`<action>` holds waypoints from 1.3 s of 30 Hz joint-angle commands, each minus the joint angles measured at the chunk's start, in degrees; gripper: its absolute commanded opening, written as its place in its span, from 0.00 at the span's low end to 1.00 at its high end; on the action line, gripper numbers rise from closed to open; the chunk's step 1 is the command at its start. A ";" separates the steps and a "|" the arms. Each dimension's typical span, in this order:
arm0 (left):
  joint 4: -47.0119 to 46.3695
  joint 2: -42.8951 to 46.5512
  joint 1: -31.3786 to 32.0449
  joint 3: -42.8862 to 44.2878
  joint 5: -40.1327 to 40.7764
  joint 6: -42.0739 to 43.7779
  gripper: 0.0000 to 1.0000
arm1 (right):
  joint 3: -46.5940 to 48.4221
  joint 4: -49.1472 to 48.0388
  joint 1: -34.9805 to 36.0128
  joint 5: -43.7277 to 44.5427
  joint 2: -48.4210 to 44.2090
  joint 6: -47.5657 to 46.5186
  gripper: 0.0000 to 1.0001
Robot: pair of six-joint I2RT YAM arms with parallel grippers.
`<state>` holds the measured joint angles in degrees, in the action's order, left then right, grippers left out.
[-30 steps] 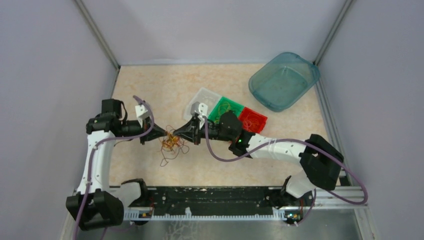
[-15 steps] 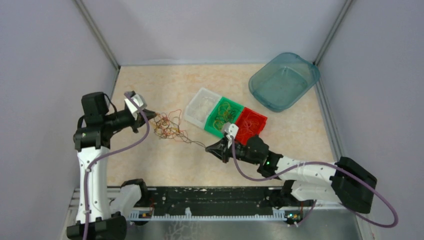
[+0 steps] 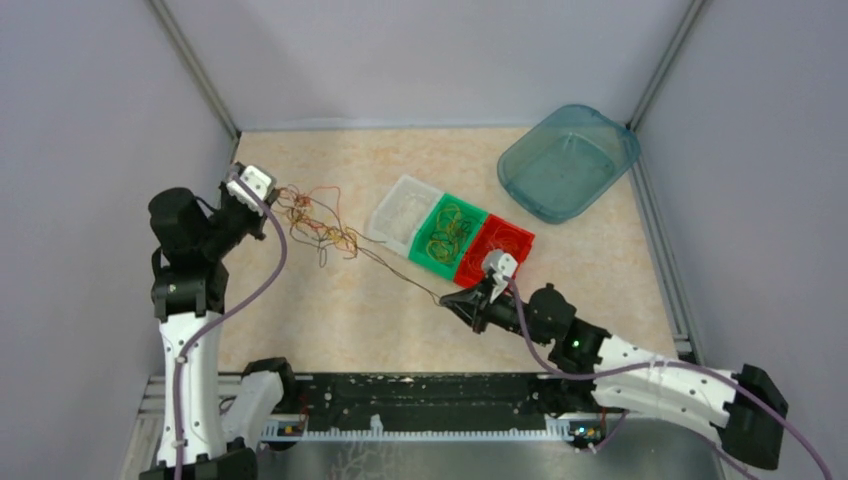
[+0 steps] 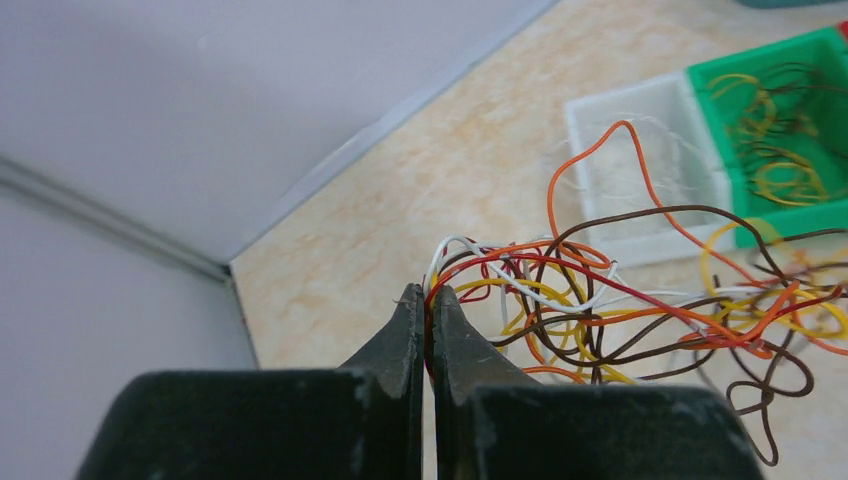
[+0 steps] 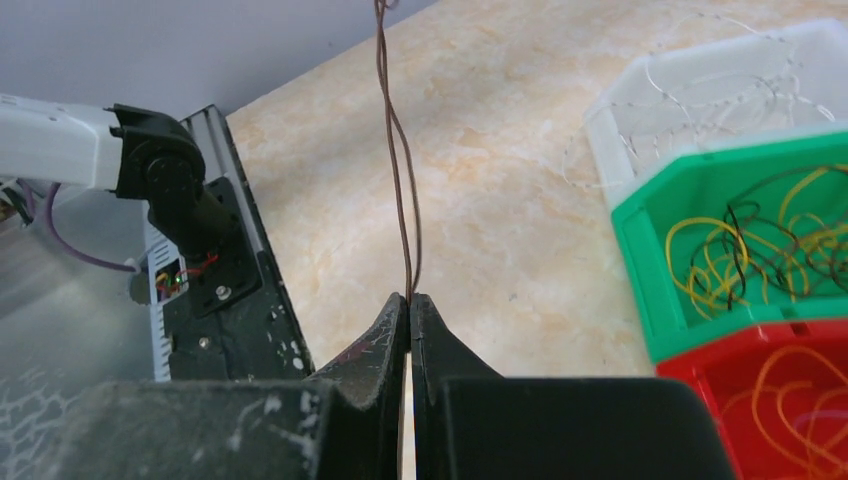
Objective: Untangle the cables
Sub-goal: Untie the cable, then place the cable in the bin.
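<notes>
Both arms have drawn apart since a second ago, and one brown cable [image 5: 409, 272] is now stretched between them.
Left gripper [image 4: 428, 300] is closed on the tangle of cables [image 4: 640, 310], which sits just ahead of its tips; right gripper [image 5: 410, 300] pinches the brown cable's far end. Better to pull slowly along the line, and stop if the knots tighten.

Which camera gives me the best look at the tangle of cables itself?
The left wrist view: the tangle is close up, each coloured strand distinct, pinched by the left tool. The top external view shows the tangle small and blurred. The right wrist view shows only a brown strand leading from the right tool.
</notes>
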<state>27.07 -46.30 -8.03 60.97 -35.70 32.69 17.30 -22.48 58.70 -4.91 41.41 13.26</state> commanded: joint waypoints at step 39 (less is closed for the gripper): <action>-0.55 -9.63 -11.57 -6.29 -13.19 4.79 0.00 | 39.31 17.91 -0.33 35.40 -10.80 -18.70 0.00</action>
<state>16.62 -56.40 -19.51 51.66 -30.87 41.89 53.41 0.38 58.70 32.91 26.24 -2.92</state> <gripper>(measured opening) 0.016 0.009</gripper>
